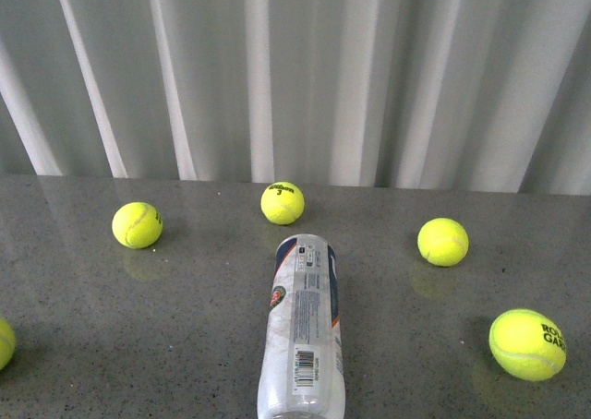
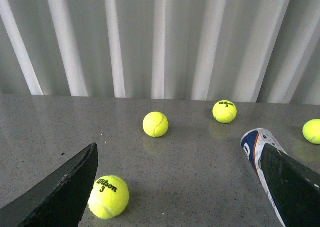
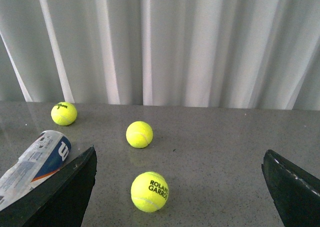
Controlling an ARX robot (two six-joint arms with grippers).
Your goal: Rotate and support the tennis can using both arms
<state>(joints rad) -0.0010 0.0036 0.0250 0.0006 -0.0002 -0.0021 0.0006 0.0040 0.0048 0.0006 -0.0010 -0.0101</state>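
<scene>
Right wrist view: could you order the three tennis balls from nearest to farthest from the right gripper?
1. Roland Garros ball: nearest the right gripper, seen between its open fingers.
2. Plain ball: farther out, mid-table.
3. Wilson ball: farthest, near the curtain, beyond the tennis can.

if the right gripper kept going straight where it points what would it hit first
Probably the Roland Garros ball, lying between the open fingers of the right gripper, slightly off centre. Height is unclear, so it might pass over it.
</scene>
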